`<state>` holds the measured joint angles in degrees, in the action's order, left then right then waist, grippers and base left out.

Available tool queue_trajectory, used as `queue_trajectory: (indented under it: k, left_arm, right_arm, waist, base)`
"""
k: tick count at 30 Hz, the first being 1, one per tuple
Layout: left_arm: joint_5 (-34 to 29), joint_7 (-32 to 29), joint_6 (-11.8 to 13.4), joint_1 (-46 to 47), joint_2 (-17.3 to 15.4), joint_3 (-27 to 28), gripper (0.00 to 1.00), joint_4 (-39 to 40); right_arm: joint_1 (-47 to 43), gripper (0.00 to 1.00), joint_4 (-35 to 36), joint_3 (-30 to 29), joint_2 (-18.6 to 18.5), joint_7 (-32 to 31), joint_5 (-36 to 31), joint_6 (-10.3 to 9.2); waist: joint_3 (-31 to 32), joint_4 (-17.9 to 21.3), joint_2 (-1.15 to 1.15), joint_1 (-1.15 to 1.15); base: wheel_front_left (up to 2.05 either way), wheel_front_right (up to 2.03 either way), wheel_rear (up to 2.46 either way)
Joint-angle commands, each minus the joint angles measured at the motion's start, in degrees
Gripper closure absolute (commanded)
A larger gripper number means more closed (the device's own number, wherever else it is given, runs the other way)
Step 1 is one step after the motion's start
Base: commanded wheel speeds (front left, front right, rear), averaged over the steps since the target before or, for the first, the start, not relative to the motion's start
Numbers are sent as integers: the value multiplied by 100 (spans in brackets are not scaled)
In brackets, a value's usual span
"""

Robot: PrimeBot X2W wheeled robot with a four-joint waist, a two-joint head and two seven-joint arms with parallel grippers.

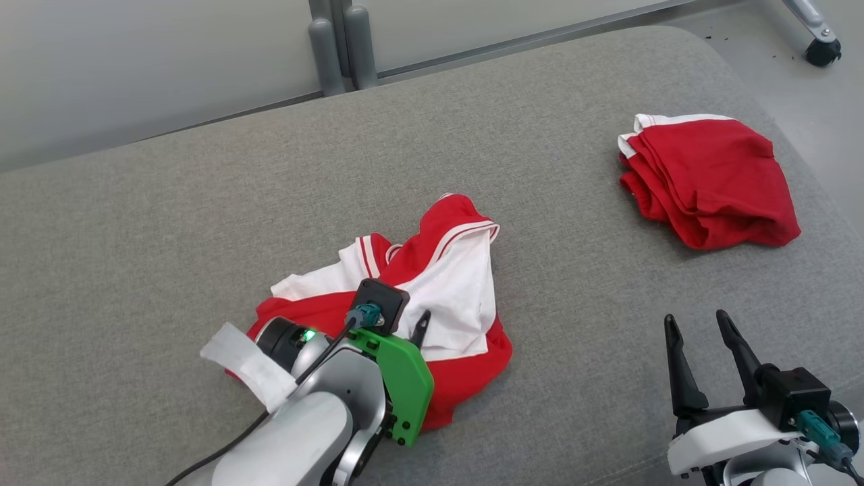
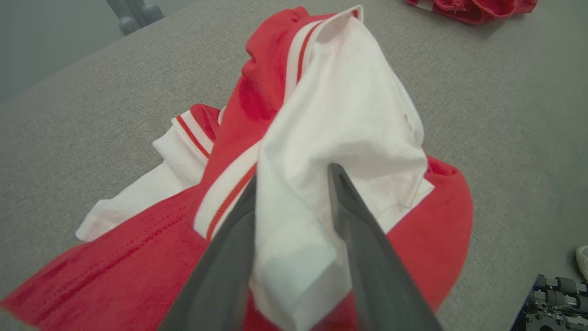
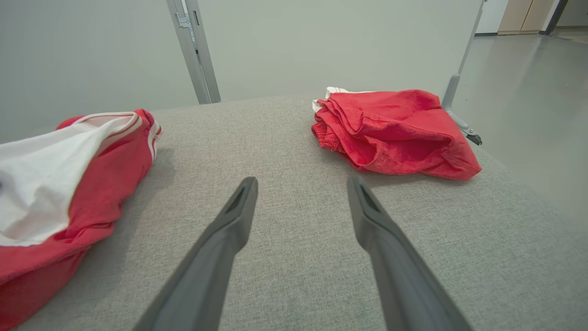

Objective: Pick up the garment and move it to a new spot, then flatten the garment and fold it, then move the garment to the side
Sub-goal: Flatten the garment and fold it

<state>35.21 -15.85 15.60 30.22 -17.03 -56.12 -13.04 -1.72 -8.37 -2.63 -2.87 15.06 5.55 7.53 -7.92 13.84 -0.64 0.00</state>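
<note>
left gripper (image 2: 294, 177) is down on the garment (image 1: 445, 277), a crumpled red-and-white heap with striped trim lying near the middle of the grey tabletop (image 1: 202, 223). in the left wrist view its jaws are spread, one dark finger on each side of a thick white fold, and the cloth sits between them with its bulk intact, not pinched flat. red fabric spills out under and around that fold.

over to the right gripper (image 1: 695, 318): it hangs low at the near right edge above bare grey cloth, jaws wide apart and holding nothing.

beyond it, well apart from the heap, a second red garment (image 1: 709, 179) lies folded near the far right edge, with a sliver of white trim at its back corner.
</note>
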Motion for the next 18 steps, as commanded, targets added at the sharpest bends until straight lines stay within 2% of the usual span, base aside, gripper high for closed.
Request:
queue_trajectory:
  k: [1,5,12,15,18]
  left_arm:
    - [50,-44,-78,31,4,-12,100,62]
    - [186,-160,-237,201,118,-11,100,210]
    - [499,-335,-459,636,553,122,100,387]
    - [673,-420,-509,821,819,198,100,216]
    - [887,-294,-470,1032,1169,367,100,-309]
  right_arm:
    - [36,0,-30,4,-7,16,40,-8]
    - [68,0,-61,0,-6,16,105,-8]
    - [64,0,-172,81,-8,16,178,-8]
    - [80,0,-198,126,-7,16,215,-8]
    - [118,0,-238,233,-5,16,295,-8]
  waist:
    - [2,46,64,0]
    - [28,163,64,0]
    - [124,423,64,0]
    - [120,553,64,0]
    - [75,766,64,0]
  base:
    - [0,0,0]
    - [0,0,0]
    - [0,0,0]
    - [0,0,0]
    - [0,0,0]
